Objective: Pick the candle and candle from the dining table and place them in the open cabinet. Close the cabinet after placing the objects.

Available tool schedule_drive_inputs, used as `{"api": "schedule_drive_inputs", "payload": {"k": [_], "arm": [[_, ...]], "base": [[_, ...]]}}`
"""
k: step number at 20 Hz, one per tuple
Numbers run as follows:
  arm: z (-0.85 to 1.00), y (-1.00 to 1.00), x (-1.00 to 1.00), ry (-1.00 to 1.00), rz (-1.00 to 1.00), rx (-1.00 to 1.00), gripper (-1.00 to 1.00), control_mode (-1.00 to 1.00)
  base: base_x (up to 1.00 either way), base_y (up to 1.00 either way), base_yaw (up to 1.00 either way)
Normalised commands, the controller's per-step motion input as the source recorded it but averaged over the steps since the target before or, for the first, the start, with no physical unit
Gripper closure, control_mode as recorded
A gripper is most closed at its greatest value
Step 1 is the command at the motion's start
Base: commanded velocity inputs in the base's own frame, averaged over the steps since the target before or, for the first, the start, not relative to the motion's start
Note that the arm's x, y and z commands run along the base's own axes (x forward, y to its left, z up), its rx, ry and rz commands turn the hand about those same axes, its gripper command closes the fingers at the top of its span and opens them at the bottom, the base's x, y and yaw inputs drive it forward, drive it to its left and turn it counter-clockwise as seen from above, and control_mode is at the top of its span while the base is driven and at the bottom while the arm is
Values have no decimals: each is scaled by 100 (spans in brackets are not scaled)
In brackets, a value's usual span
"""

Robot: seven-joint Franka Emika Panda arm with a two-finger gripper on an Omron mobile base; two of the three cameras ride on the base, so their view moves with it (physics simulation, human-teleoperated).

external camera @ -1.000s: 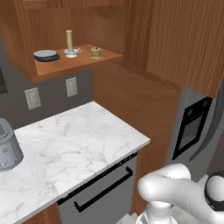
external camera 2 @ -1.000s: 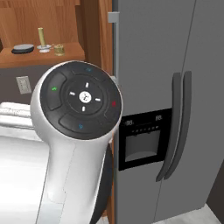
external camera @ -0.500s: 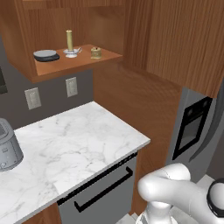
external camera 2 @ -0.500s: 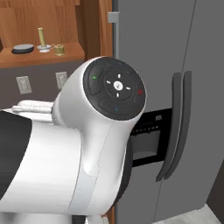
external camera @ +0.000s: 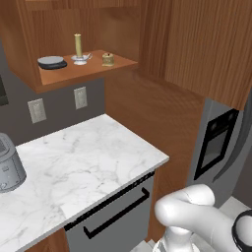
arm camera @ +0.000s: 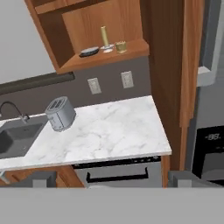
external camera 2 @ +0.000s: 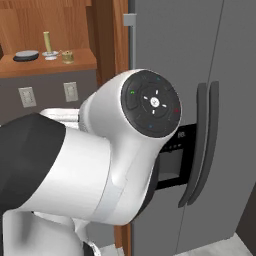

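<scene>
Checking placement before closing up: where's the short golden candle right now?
The short golden candle sits on the open cabinet shelf above the marble counter, right of the stick candle.

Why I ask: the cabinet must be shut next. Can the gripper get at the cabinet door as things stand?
Probably not yet. The open gripper hangs back from the counter, low and apart from the cabinet, whose door I cannot clearly make out.
</scene>
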Motion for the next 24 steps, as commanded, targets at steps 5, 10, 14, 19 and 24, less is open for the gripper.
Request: {"api": "schedule_drive_inputs", "payload": {"k": [5,10,14,19,24], "arm": [[4,-17,20,-22,0,1,-100,-100],[9,-17,37,-12,0,6,-100,-100],[0,-1,54,-7,0,3,-100,-100],[0,0,51,-2,0,1,-100,-100],[0,0,29,0,0,0,-100,-100]], "base": [[0,0,0],[0,0,0],[0,0,0],[0,0,0],[0,0,0]]}}
